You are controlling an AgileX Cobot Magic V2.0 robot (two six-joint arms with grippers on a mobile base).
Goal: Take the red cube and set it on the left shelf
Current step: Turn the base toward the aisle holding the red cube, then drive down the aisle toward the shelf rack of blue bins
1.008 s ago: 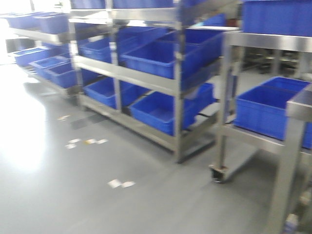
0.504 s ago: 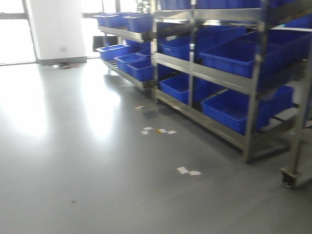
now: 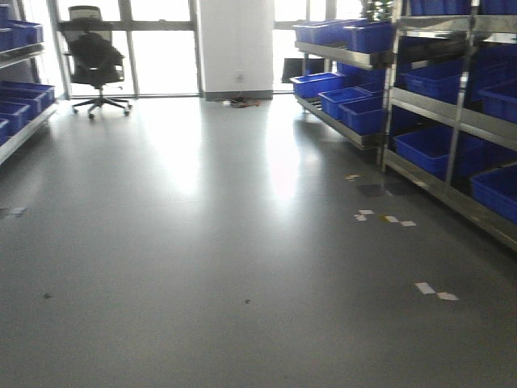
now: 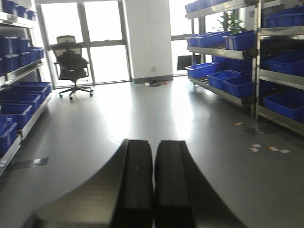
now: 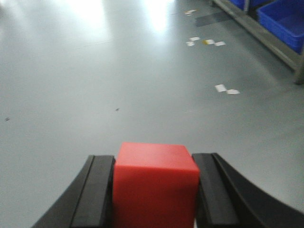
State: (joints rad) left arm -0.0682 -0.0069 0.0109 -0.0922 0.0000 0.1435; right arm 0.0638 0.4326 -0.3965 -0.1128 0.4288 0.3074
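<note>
The right claw [image 5: 153,164] is clenched on the red cube [image 5: 156,194], low in the centre of the right wrist view, with its black fingers [image 5: 97,190] flat against the cube's left and right faces. The cube has no long axis. It sits square between the fingers, top face up and one face toward the camera, above the grey floor [image 5: 95,71]. The left claw [image 4: 153,180] is clenched on nothing, its pads touching. The left shelf [image 3: 24,133], lined with blue crates [image 3: 18,95], stands at the left edge of the front view, well apart from the cube. An office chair [image 3: 95,61] is at upper left, and another rack [image 3: 452,117] runs along the right.
</note>
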